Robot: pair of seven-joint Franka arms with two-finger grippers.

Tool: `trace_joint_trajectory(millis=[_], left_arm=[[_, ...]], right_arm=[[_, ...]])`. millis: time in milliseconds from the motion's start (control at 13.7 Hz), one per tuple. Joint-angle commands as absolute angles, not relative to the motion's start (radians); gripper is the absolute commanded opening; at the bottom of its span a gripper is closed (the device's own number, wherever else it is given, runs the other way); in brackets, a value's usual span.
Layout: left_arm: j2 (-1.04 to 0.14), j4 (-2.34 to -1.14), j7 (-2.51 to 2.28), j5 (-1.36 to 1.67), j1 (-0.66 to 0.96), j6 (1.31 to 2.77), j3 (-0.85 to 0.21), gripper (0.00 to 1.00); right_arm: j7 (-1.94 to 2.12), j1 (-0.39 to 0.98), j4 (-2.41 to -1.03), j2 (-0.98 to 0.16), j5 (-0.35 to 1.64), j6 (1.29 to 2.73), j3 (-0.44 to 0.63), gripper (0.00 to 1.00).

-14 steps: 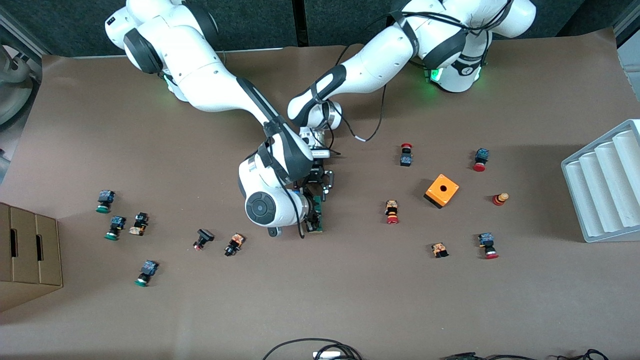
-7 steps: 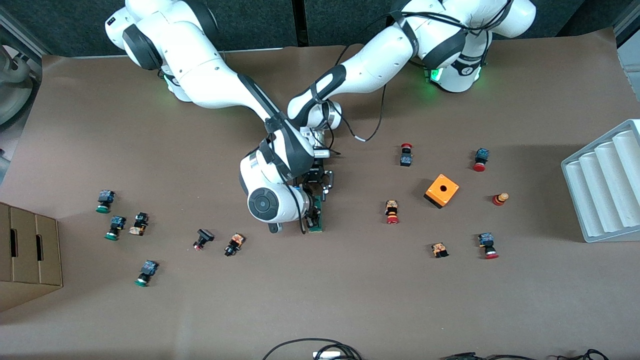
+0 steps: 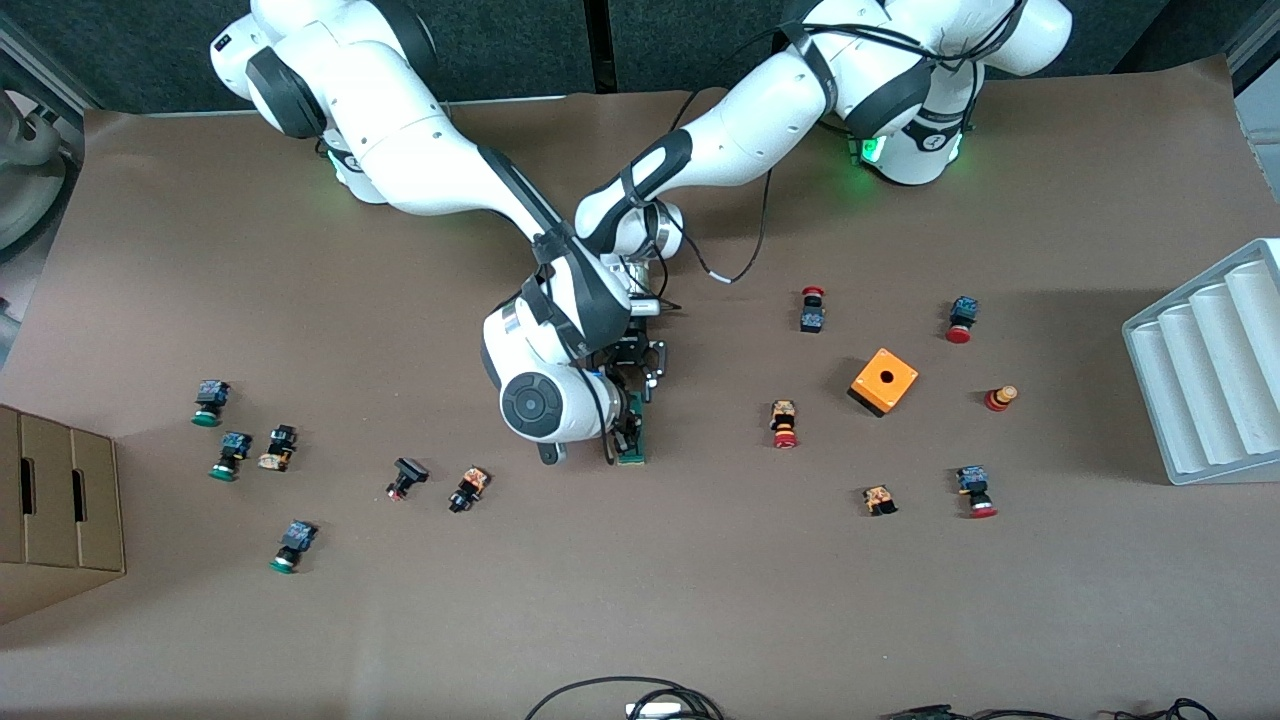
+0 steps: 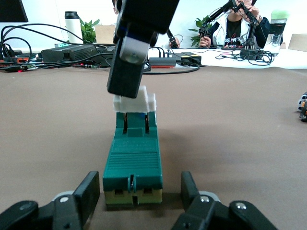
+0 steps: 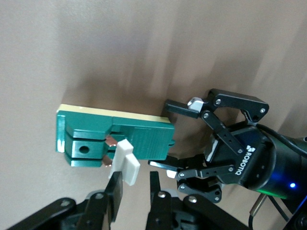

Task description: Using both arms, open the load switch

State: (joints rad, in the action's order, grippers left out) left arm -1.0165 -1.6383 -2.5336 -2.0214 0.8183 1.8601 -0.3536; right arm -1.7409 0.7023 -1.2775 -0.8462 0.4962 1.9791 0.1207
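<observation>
The load switch [image 3: 636, 440] lies mid-table, a dark-green bar [image 4: 133, 163] on a yellow base, its white block [image 5: 125, 160] tilted up off the body with copper contacts showing. My right gripper [image 5: 134, 184] reaches down over the switch end nearer the front camera. It is partly open around the white block [image 4: 136, 103], which sits between its fingertips. My left gripper [image 4: 139, 191] is low at the switch's other end. Its fingers [image 4: 91, 191] stand open on either side of that end, and a strip of table shows on each side. The right arm's wrist hides part of the switch in the front view.
An orange cube [image 3: 884, 381] and red-capped push buttons [image 3: 784, 424] lie toward the left arm's end, green-capped ones [image 3: 228, 455] toward the right arm's end. A grey ribbed tray [image 3: 1210, 370] and a cardboard box [image 3: 55, 510] stand at the table's ends.
The right arm's wrist has shifted a little toward the left arm's end. The switch body and the left arm have stayed put.
</observation>
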Motion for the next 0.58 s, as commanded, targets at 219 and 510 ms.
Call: trace_joint_trajectory(millis=[219, 510], left_arm=[[-1.048, -1.617, -2.549, -2.026, 0.833, 1.850, -0.345, 0.76], [-1.048, -1.617, -2.548, -2.026, 0.833, 1.850, -0.345, 0.76]], right_arm=[[-1.732, 0.718, -1.345, -0.819, 0.469, 2.019, 0.120, 0.30], [-1.730, 0.722, -1.367, -0.822, 0.460, 2.051, 0.120, 0.30]])
